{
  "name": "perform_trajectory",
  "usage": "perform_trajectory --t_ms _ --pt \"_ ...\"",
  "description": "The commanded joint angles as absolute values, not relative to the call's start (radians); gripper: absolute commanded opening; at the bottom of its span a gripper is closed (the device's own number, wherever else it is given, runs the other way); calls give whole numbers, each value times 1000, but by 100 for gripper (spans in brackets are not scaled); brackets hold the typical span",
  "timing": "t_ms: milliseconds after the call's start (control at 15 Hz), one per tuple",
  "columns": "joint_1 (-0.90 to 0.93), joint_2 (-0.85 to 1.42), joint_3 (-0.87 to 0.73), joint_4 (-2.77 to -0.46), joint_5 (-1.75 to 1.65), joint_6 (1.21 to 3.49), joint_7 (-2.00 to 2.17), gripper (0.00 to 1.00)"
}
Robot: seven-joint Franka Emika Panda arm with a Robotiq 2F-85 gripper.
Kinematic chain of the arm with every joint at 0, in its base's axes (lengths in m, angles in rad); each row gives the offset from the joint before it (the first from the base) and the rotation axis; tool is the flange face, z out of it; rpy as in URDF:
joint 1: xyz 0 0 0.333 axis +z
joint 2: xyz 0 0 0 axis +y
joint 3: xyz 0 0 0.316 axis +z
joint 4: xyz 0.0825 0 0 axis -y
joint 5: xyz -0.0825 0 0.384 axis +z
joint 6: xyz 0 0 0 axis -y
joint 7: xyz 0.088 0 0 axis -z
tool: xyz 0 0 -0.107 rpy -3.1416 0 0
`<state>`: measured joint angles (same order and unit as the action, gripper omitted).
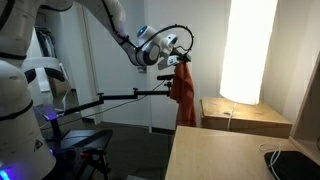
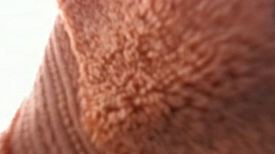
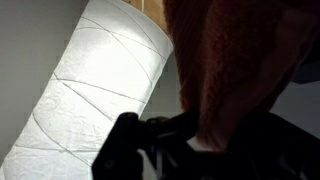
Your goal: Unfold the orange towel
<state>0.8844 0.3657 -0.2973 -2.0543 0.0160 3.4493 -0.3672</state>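
Note:
The orange towel [image 1: 183,95] hangs limp in the air from my gripper [image 1: 178,62], to the left of the light wooden box [image 1: 245,115]. The gripper is shut on the towel's top edge and holds it well above the table. In an exterior view the towel [image 2: 167,74] fills most of the frame as fuzzy orange pile, out of focus. In the wrist view the towel [image 3: 235,60] drops from between the dark fingers [image 3: 205,135], which close around it.
A tall glowing white paper lamp [image 1: 248,45] stands on the box just right of the towel; it also shows in the wrist view [image 3: 95,85]. A wooden table [image 1: 215,155] lies in front, with a dark device [image 1: 298,160]. A tripod arm [image 1: 110,98] reaches in at left.

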Motion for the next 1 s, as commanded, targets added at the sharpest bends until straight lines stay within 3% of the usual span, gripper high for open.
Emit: perform_trajectory --t_ms 0,533,600,933 --pt "897 375 -310 -2045 51 3462 -354 0" --pt "714 357 -163 -2029 15 3461 -204 0" --pt "771 375 -210 -2037 41 3452 -248 0" --pt "724 375 -172 -2028 34 3452 -230 0"
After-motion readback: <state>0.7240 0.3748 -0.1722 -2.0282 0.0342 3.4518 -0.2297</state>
